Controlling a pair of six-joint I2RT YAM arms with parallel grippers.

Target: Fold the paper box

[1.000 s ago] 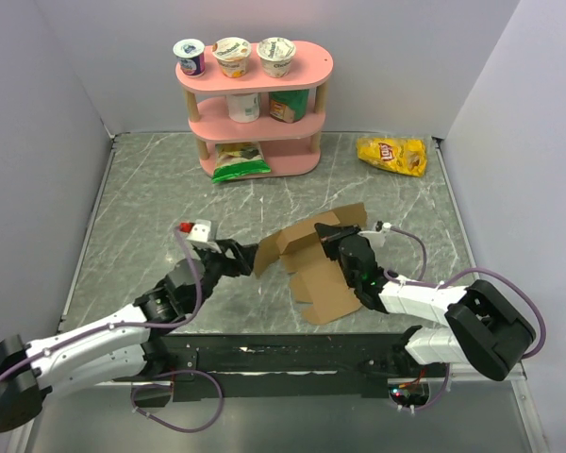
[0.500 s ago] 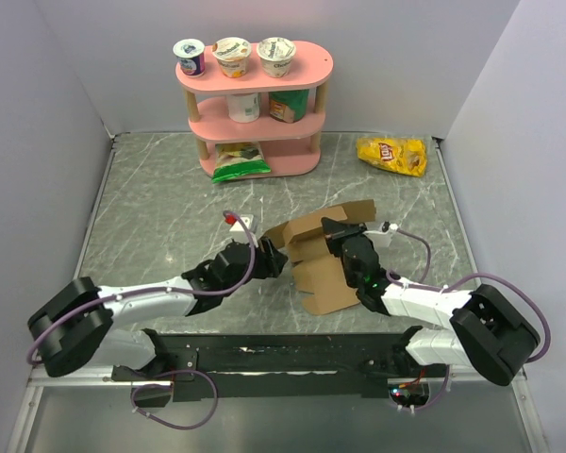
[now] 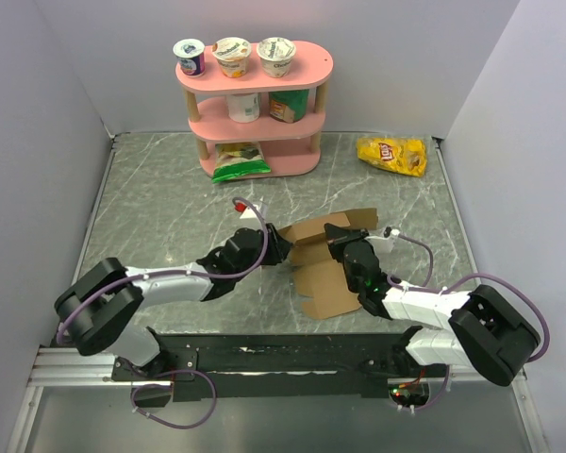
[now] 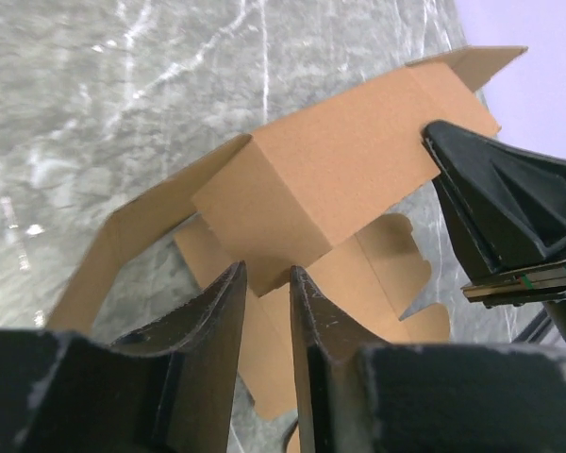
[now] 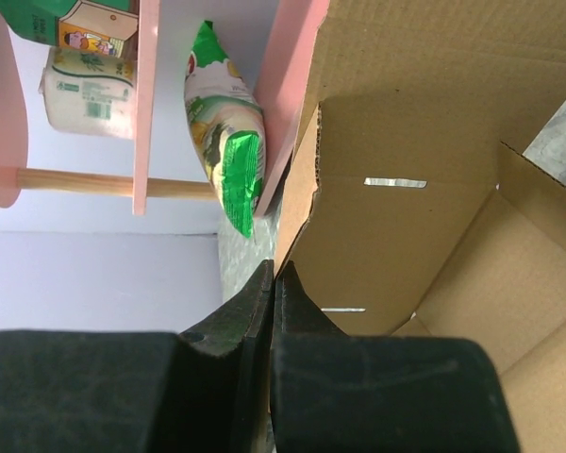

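The paper box (image 3: 323,274) is a brown cardboard die-cut sheet, partly folded, lying mid-table with one section raised. My left gripper (image 3: 281,247) reaches in from the left. In the left wrist view its jaws (image 4: 264,272) stand a narrow gap apart, straddling the lower corner of a folded section of the paper box (image 4: 330,179). My right gripper (image 3: 336,234) comes from the right and is shut on the edge of an upright panel. In the right wrist view its fingertips (image 5: 275,269) pinch the edge of that paper box panel (image 5: 396,236).
A pink three-tier shelf (image 3: 255,104) with yoghurt cups stands at the back, a green snack bag (image 3: 241,160) on its lowest tier. A yellow chip bag (image 3: 391,154) lies at the back right. White walls enclose the marble table on three sides.
My left arm has swung right to the box and its jaws have narrowed around a folded corner. The raised cardboard has shifted slightly right. The right gripper has kept its hold.
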